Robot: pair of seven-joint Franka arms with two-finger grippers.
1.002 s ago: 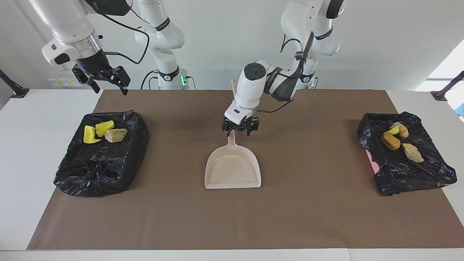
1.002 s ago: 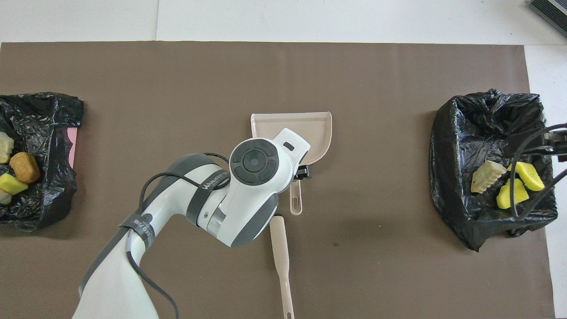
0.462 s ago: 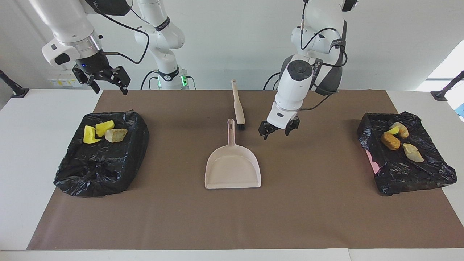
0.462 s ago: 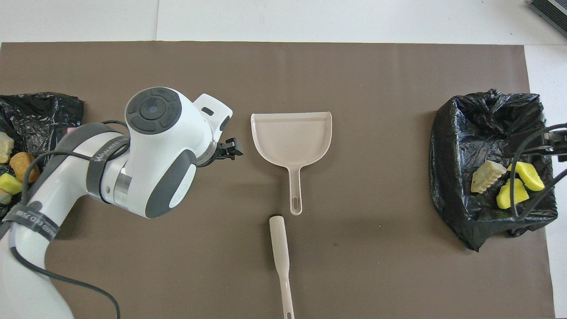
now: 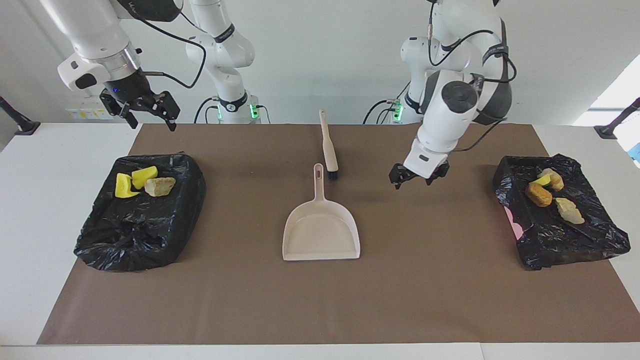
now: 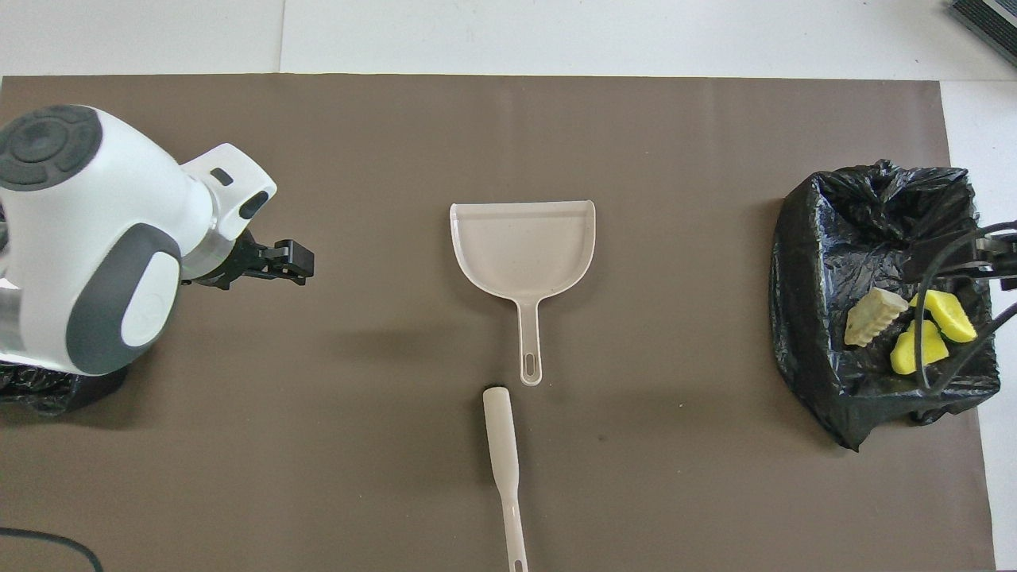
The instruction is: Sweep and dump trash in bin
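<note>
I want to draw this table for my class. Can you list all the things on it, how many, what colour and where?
Dustpan: one, pale beige, empty, middle of the mat.
Brush: one, pale beige with dark bristles, lying nearer to the robots than the dustpan.
Bins: two, lined with black bags, one at each end of the table.
Trash: seven lumps, all in the bins; two yellow and one beige at the right arm's end, four (yellow, beige, brown) at the left arm's end.
Mat: one, brown, covering the white table.
Left gripper: open, empty, over bare mat between dustpan and bin.
Right gripper: open, empty, raised over its end of the table.
</note>
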